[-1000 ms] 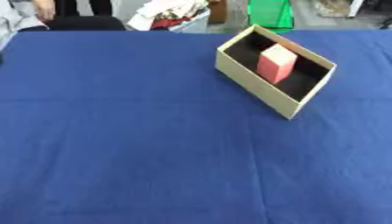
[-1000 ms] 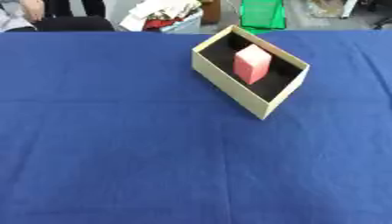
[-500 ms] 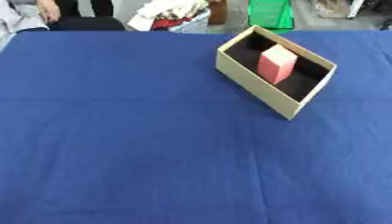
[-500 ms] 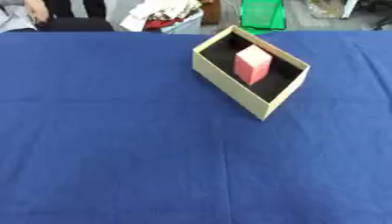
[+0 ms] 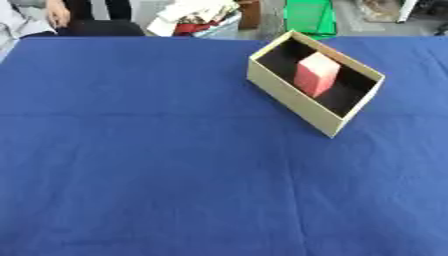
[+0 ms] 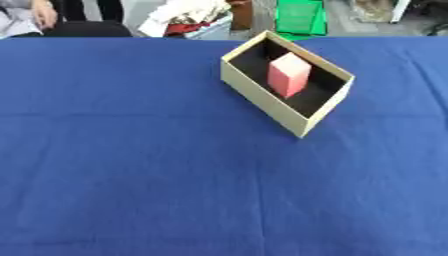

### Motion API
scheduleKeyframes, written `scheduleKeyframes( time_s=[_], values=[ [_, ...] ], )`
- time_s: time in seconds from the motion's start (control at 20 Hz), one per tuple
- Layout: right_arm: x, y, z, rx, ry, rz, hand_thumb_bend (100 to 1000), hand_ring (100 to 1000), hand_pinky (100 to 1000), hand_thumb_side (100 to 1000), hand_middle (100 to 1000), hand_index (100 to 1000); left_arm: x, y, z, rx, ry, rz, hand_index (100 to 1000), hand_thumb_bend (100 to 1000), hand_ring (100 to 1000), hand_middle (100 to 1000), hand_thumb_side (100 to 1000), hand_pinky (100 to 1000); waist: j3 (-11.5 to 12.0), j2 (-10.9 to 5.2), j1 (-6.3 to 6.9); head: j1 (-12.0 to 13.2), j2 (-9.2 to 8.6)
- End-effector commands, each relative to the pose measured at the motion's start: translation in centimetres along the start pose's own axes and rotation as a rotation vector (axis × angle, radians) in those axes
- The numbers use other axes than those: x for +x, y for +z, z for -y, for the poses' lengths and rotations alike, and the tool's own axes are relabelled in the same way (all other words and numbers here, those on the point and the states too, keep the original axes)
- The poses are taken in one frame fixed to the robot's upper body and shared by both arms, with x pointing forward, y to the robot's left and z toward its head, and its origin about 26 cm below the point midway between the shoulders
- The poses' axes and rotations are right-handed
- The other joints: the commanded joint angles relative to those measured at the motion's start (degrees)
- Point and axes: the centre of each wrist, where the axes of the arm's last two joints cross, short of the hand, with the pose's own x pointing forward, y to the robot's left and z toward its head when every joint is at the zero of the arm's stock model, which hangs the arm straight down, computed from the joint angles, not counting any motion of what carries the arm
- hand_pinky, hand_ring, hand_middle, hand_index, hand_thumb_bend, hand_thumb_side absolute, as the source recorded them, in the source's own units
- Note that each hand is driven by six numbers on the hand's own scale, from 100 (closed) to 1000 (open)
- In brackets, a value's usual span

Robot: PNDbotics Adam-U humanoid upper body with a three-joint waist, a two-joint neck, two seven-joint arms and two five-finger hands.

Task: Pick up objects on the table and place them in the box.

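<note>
- The cardboard box (image 5: 289, 92) sits on the far right part of the table, turned at an angle so one long tan wall faces the robot; its interior is dark.
- A pink block (image 5: 316, 74) stands upright inside the box, near the middle of the dark floor and apart from the near wall as far as the views show. Its place suggests it has been set in as one of the task's objects.
- The blue tablecloth (image 5: 157, 165) covers the whole work surface and shows only creases; no other loose object can be made out on it, so the picking appears to be done, or new objects have yet to be laid out.
- Neither robot hand shows in either eye view, so whether the fingers are spread, pressed together or pinching anything cannot be told. Their absence fits a pause with both arms drawn out of the camera's field.
- Beyond the far edge lie a green container (image 6: 300, 17) and a heap of white and red items (image 6: 185, 15), off the table and seemingly no part of the task.
</note>
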Motion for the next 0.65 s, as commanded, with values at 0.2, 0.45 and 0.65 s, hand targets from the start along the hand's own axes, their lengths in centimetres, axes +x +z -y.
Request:
scheduleKeyframes(
  time_s=[0.2,0.45,0.65],
  values=[
    [0.59,-0.81,0.53,-0.005,0.016,0.048,100,763,756,848,809,790,0.67,-0.29,-0.35,0.0,-0.015,0.029,914,138,703,728,897,801,0.0,-1.02,-0.08,-0.5,-0.36],
    [0.58,-0.82,0.56,-0.004,0.018,0.049,100,765,756,850,811,791,0.66,-0.26,-0.39,0.002,-0.016,0.03,915,139,703,729,896,802,-0.1,-0.98,-0.03,-0.8,-0.48],
    [0.68,-1.35,0.92,-0.006,0.037,0.08,100,772,760,870,819,800,0.98,-0.71,-0.84,0.018,-0.024,0.08,916,144,710,739,869,799,-0.2,-1.49,-0.06,-5.4,-0.63]
  ],
)
